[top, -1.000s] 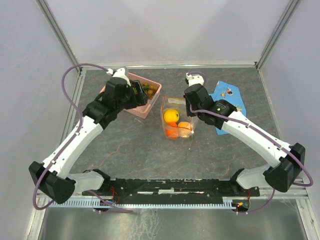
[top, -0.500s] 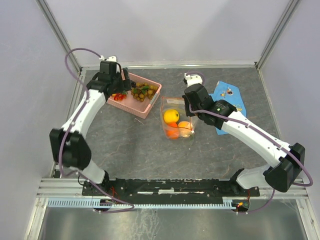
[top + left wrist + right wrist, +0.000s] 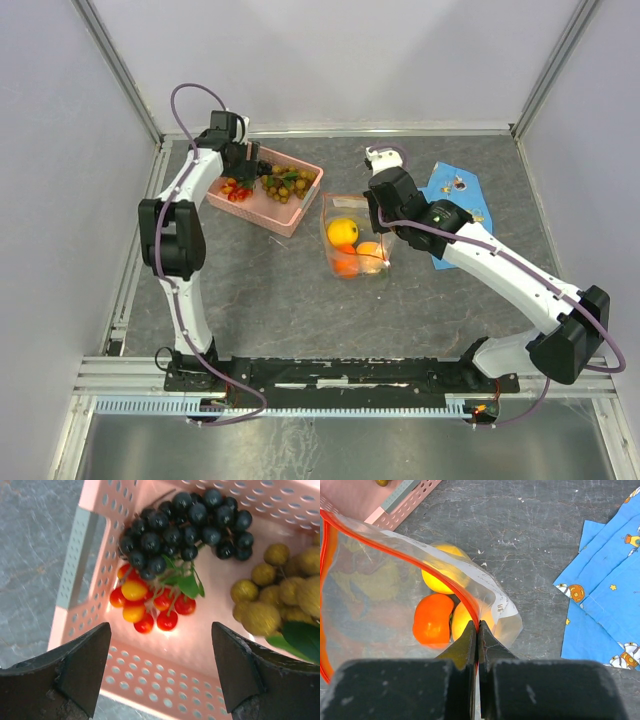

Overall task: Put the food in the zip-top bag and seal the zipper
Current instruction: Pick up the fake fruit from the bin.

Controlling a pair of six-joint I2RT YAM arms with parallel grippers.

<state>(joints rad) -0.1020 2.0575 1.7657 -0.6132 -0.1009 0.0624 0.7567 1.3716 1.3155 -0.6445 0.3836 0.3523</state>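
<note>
Three fruits already lie in the zip-top bag point(image 3: 352, 243), which stands near the middle of the table point(image 3: 250, 300): a yellow lemon point(image 3: 343, 231) on the far side and two orange round fruits point(image 3: 346, 264) nearer. Filling is therefore the step in hand, and the zipper point(image 3: 385, 542) is not yet sealed. The right hand point(image 3: 477, 630) is pinched tight on the bag's far right rim, holding the mouth up and open. The left hand point(image 3: 160, 645) hangs with its jaws spread wide and nothing between them, over the left end of the pink basket point(image 3: 255, 217) at the far left of the table, directly above the red cherries point(image 3: 150, 607). The next move probably calls for a straight descent so the fingers straddle the cherry cluster, a gentle closing, then a carry to the right into the bag's mouth. The top view gives the layout: basket just left of the bag, blue cloth point(image 3: 455, 200) to its right. Only the left wrist view shows a dark grape bunch point(image 3: 185, 525) touching the cherries, with the brownish-green grape bunch point(image 3: 280, 592) beside them. Only the right wrist view shows the fingers meeting on the red strip; no slider tab can be made out.
</note>
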